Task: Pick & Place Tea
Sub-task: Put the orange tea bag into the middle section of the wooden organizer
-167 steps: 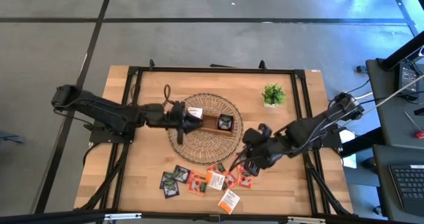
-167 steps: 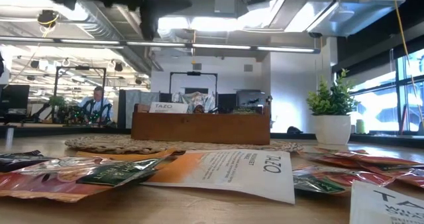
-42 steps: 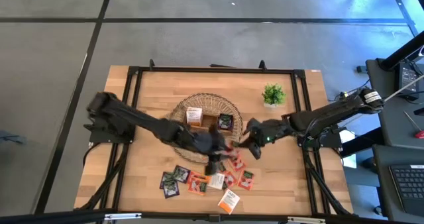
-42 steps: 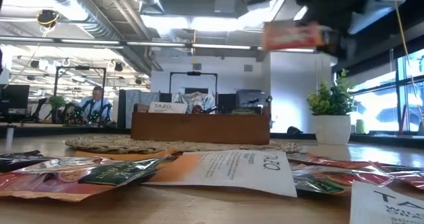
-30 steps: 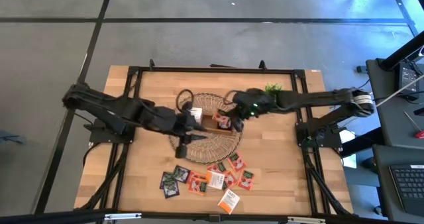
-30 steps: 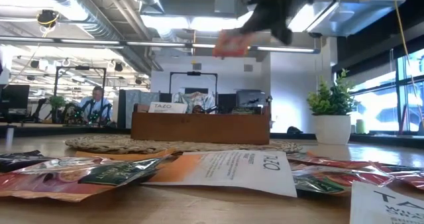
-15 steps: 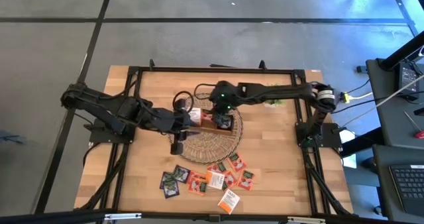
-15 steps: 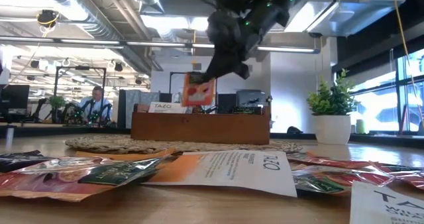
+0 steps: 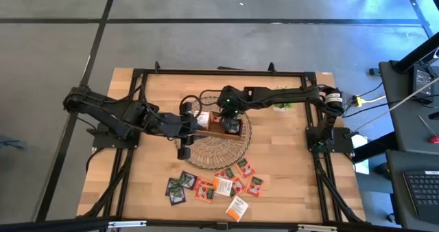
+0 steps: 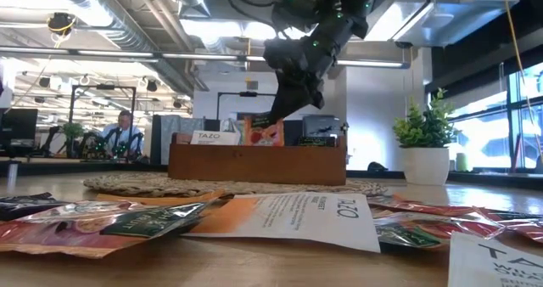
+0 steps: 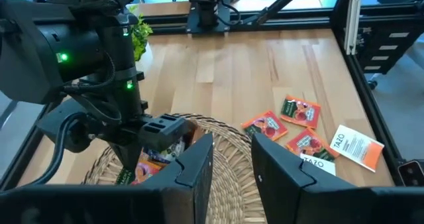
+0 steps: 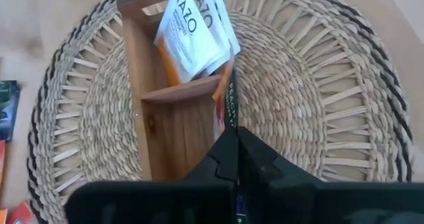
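Observation:
My right gripper [image 10: 278,110] is shut on a red-orange tea sachet [image 10: 264,132] over the middle compartment of the wooden tray [image 9: 218,131]. The tray stands on a round woven mat [image 9: 206,153]. A white sachet [image 12: 192,32] stands in the tray's left compartment and a dark one [image 9: 233,125] in its right. Several more sachets [image 9: 216,185] lie flat on the table near its front edge. My left gripper [image 11: 232,164] hangs open over the mat, just left of the tray, with nothing between its fingers. My right gripper pinches the sachet's upper edge [image 12: 229,121] between its two fingers, slanting down from above. The sachet hangs upright below the fingers. Its lower part [image 10: 262,140] is hidden behind the tray's near wall, so I cannot tell whether it rests on the tray.
A small potted plant [image 9: 282,97] stands at the back right of the table. A black frame [image 9: 219,72] runs round the table's edges. Bare wood [image 9: 288,163] lies to the right of the mat.
My right gripper has gone toward the table's left and down with the sachet, from above the loose sachets near the table's front to the tray's middle compartment. The sachet has turned upright and sunk until its lower part is behind the tray's wall.

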`<state>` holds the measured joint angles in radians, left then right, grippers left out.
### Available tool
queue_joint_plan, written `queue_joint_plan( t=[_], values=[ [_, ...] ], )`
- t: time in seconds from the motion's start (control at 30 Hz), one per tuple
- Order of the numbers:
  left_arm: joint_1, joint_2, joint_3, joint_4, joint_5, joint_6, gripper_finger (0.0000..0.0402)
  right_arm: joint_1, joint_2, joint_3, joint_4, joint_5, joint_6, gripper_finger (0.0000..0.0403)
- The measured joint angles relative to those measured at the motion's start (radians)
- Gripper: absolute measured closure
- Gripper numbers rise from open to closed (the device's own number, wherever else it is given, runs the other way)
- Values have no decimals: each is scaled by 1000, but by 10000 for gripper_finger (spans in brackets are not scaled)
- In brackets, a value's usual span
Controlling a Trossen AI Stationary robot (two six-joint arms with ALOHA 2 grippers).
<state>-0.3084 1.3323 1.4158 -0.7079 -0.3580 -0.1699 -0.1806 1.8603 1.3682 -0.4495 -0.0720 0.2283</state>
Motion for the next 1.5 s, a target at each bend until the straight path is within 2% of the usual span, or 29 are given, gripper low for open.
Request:
queue_joint_plan(
  t=[0.37,0.63,0.77,0.9,1.03,1.3,1.4,1.5],
  values=[
    [0,0,0,0,0,-15,300,4,0,0,4,-8,-27,372],
    [0,0,0,0,0,-27,303,4,-3,-1,0,17,-17,326],
    [0,3,0,1,15,-31,303,9,-59,-2,-14,25,5,312],
    [0,33,0,9,21,-72,300,62,-152,0,-85,18,13,309],
    [0,112,0,61,38,-80,300,148,-218,0,-206,-26,62,309],
    [-8,365,0,268,165,-118,303,340,-241,-2,-428,-33,222,309],
    [-19,452,0,340,198,-179,302,396,-257,-41,-416,-40,268,309],
    [-36,520,0,442,196,-241,303,436,-315,-176,-276,-110,335,309]
  ],
)
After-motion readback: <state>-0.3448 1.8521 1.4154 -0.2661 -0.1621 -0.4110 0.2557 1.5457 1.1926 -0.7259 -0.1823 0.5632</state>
